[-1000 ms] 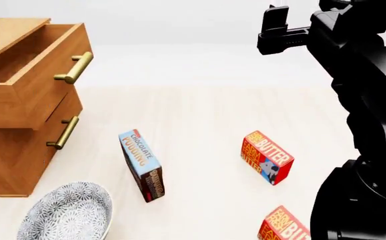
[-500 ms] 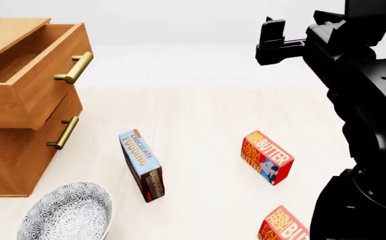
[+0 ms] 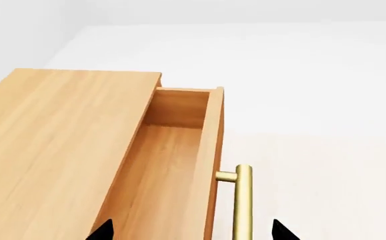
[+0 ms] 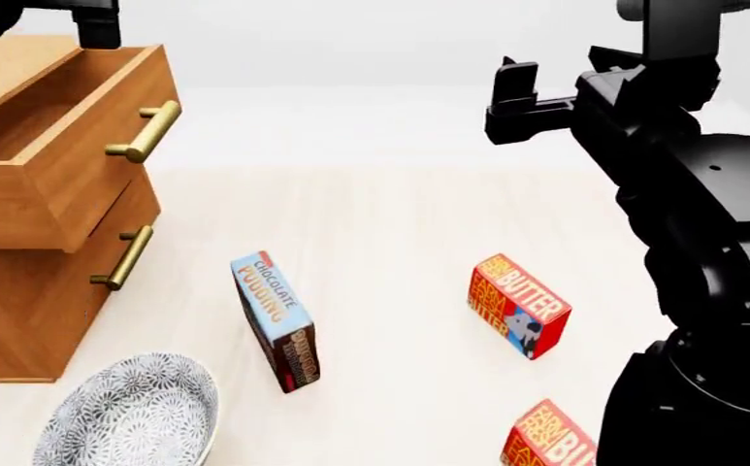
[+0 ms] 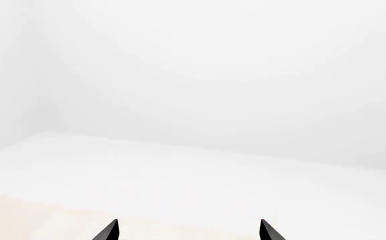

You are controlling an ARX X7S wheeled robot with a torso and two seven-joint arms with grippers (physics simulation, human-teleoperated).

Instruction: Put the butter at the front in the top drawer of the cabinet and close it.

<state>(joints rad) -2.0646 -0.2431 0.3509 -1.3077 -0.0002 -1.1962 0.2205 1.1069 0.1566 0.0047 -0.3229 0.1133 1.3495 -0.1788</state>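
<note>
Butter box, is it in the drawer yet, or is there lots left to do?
Not yet. The top drawer of the cabinet is already pulled open and looks empty. Both butter boxes lie on the table, the front one beside the robot's base. The right tool hangs high and holds nothing; the left tool is above the drawer. Left: grab the butter, drop it in, shut the drawer.

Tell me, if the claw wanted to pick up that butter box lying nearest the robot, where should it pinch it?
Only a corner of the front butter box shows at the head view's bottom edge, beside the robot's own body. It seems to lie flat, lettered face up, so probably from straight above, pinching across its two long sides. The right claw is open and raised high, far from it.
</note>
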